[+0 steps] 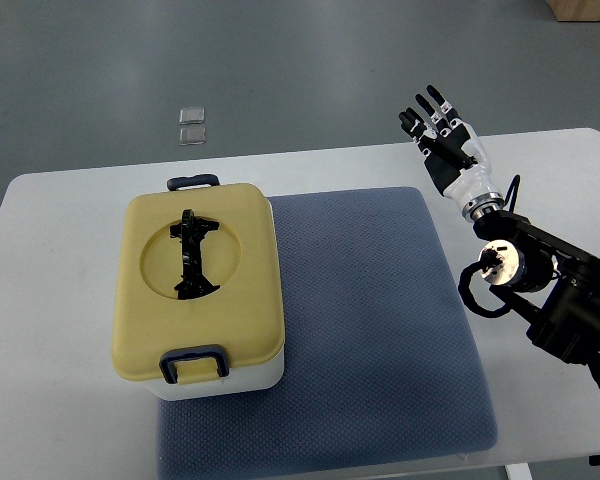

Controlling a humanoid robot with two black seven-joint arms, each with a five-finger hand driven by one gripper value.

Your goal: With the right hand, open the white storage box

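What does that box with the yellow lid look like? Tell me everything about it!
The storage box has a white body and a pale yellow lid with rounded corners, plastic by the look of it. A black handle lies folded flat in a round dip on top. Dark latches sit at the far end and the near end. The lid is shut. The box stands on the table, with its right side on the blue-grey mat. Nothing else touches it.

Lab: bare white table point(70, 215), grey floor point(280, 60)
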